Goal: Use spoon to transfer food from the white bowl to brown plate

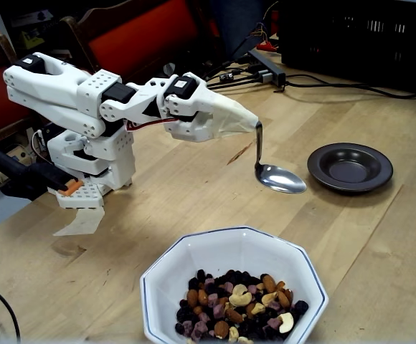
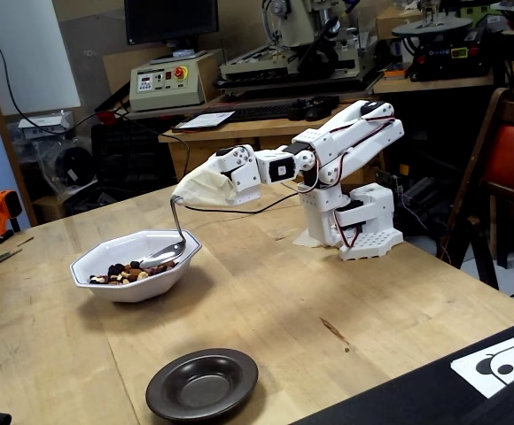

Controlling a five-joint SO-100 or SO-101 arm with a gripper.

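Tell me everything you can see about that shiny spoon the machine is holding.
The spoon is polished silver metal with an oval scoop and a thin curved handle. The handle rises steeply into beige tape wrapped over the robot's hand, which hides the grip. The scoop looks empty and roughly level. It hangs in the air: in one fixed view it appears between the white bowl and the brown plate, in the other it appears just over the bowl's rim.
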